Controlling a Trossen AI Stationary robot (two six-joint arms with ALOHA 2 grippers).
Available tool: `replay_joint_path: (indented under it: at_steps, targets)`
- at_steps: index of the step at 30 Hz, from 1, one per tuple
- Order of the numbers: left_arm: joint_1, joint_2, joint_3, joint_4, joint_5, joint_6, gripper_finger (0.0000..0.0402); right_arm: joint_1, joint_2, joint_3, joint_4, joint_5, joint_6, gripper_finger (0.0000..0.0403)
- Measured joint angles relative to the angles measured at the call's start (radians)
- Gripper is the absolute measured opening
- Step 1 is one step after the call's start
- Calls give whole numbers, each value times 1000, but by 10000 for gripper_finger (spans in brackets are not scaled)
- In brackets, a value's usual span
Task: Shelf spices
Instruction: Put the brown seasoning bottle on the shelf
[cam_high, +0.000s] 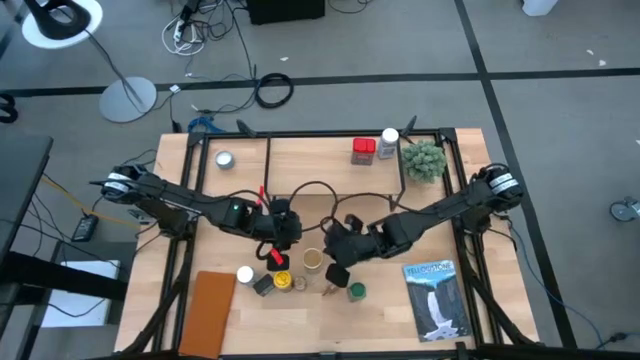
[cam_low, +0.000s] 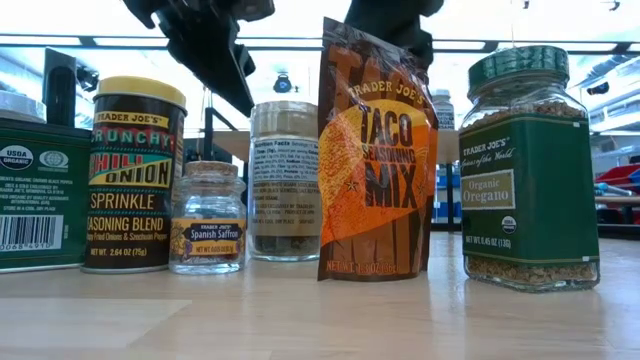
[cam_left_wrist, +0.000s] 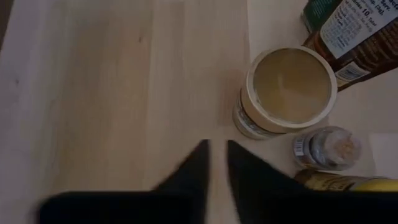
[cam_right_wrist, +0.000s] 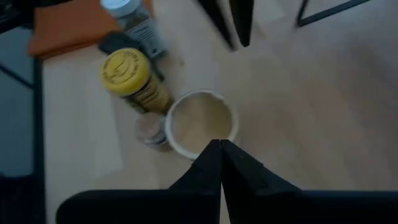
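The tan-lid jar (cam_high: 313, 260) is standing on the table (cam_high: 380, 320), away from the shelf (cam_high: 300, 160). The left gripper (cam_left_wrist: 216, 155) is hanging beside the jar, fingers together, holding nothing. The right gripper (cam_right_wrist: 220, 152) is hanging over the jar, fingers together, empty too.

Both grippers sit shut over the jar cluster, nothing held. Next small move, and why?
Probably reopen the right gripper and lower it around the tan-lidded jar. It hovers shut, empty, right above that jar. The left gripper is also shut beside it, and the shelf already carries two jars, so more jars remain to lift.
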Motion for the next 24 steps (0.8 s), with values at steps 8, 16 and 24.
replay_joint_path:
  at_steps: [8,16,24]
  targets:
    - [0,0,0,8,24,51,3,0,12,0,59,-154,-3,2]
    - [0,40,0,46,-14,51,1,0,94,0,120,-262,-33,1]
    - [0,100,0,76,13,48,1,-9,117,0,114,-201,-33,1]
